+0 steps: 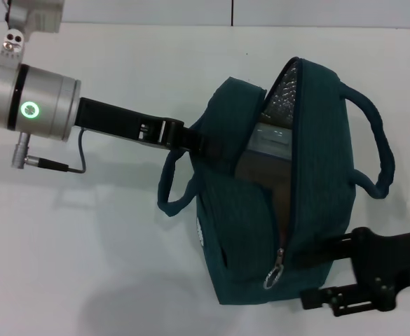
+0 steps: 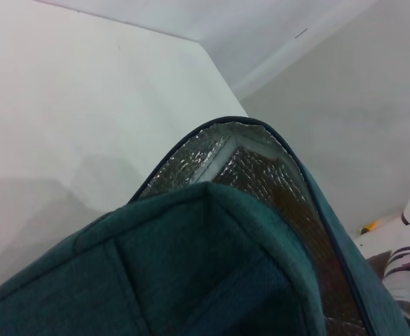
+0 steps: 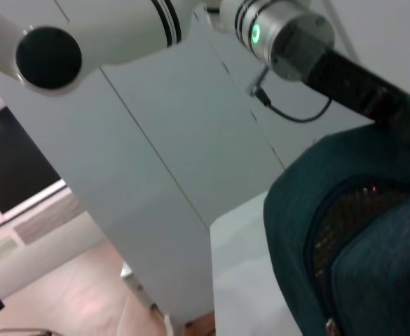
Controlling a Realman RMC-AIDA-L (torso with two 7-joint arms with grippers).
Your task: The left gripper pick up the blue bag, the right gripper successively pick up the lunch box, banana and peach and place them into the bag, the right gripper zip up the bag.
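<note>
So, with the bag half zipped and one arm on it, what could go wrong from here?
1. The zipper pull sits near the bag's lower end while most of the opening is unzipped; the pull could snag the foil lining.
2. The left gripper holds the blue bag only at one edge; zipping force might tug the fabric loose.
3. The right gripper is moving over the bag's lower corner and could tip it.

white table point(image 1: 106, 245) | pale wall panels point(image 3: 190, 161) behind; dark window point(image 3: 15, 168) beside
</note>
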